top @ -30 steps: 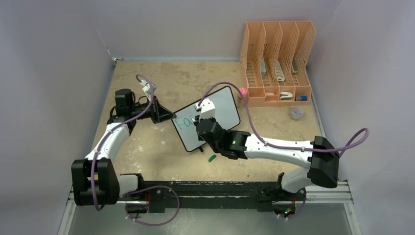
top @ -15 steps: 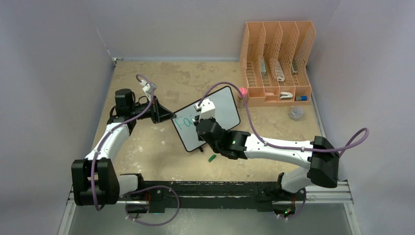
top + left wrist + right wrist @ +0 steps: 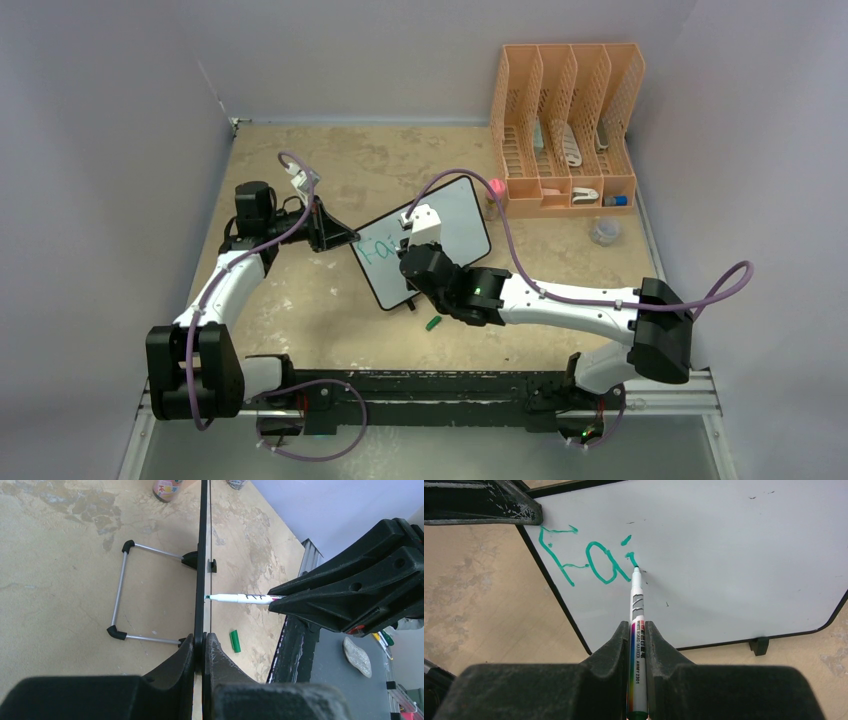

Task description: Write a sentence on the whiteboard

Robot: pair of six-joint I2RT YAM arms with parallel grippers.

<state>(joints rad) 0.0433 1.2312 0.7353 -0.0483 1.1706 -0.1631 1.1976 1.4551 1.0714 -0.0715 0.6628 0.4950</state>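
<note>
The whiteboard [image 3: 452, 212] stands tilted on the table, its white face [image 3: 734, 555] toward the right wrist camera. My left gripper [image 3: 347, 238] [image 3: 204, 639] is shut on the black frame [image 3: 202, 555] at the board's left edge. My right gripper [image 3: 410, 256] [image 3: 638, 627] is shut on a white marker [image 3: 636, 600] [image 3: 240, 598]. Its green tip touches the board at the lower end of the "i" in the green letters "Fai" [image 3: 589, 562], all that shows of the sentence. In the top view the right wrist hides part of the lettering [image 3: 376, 250].
A green marker cap [image 3: 433, 323] [image 3: 235, 641] lies on the table in front of the board. The board's wire stand [image 3: 120, 597] rests behind it. An orange file rack [image 3: 565, 120], a pink object [image 3: 497, 187] and a small clear container [image 3: 604, 232] sit at the back right.
My right wrist has shifted very slightly to the right along the board with the marker. The left arm and the board have not moved.
</note>
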